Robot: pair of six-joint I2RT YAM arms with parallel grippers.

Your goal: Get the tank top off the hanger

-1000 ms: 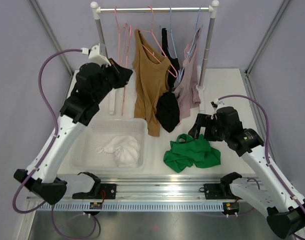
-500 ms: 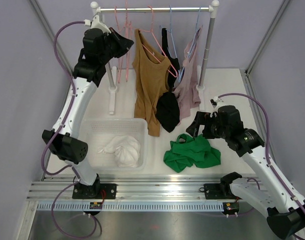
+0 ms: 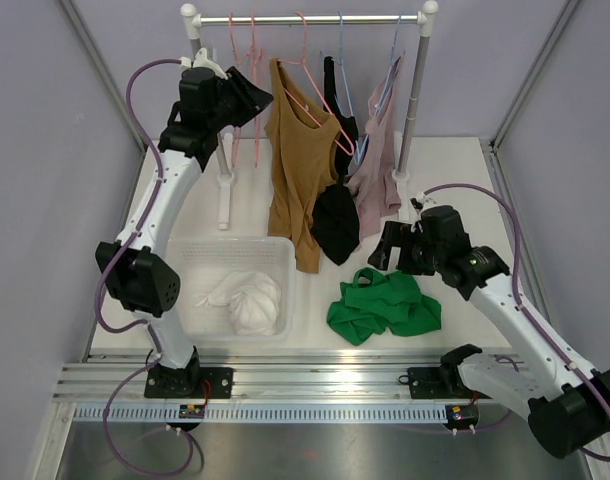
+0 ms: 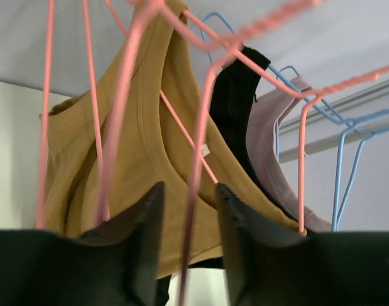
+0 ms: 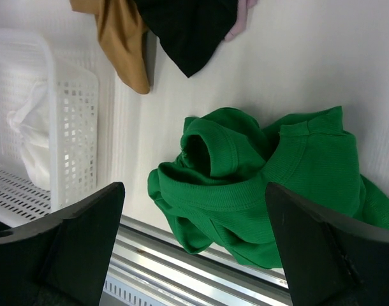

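Left gripper (image 3: 257, 97) is up high by the rail (image 3: 310, 18), tips in among the empty pink hangers (image 3: 247, 60), just left of the tan tank top (image 3: 293, 150). Left arm is stretched up and back, elbow low beside the basket (image 3: 175, 290), forearm steep. Tan tank top hangs on a pink hanger on the rail. Black tank top (image 3: 335, 215) is next on the right, mauve tank top (image 3: 377, 175) beyond it by the right post. Basket sits front left on the table (image 3: 455, 170) and holds a bunched white cloth (image 3: 243, 298). Green garment (image 3: 383, 305) lies crumpled on the table right of the basket, not in it. Right gripper (image 3: 385, 248) is low, just behind the green garment, spread wide, holding nothing. Right arm is bent, forearm pointing left toward the middle.

Left wrist view: left gripper fingers stand a little apart, narrow gap. One pink hanger wire runs down through the gap; can't tell if it touches either finger. Tan tank top's strap and neckline are close behind. Black and mauve tops are further right, blue hanger (image 4: 347, 159) at far right.

Right wrist view: right gripper fingers stand wide, green garment framed between them on the table below, not touched. Basket is at left with the white cloth inside. Tan and black hems show at the top edge.
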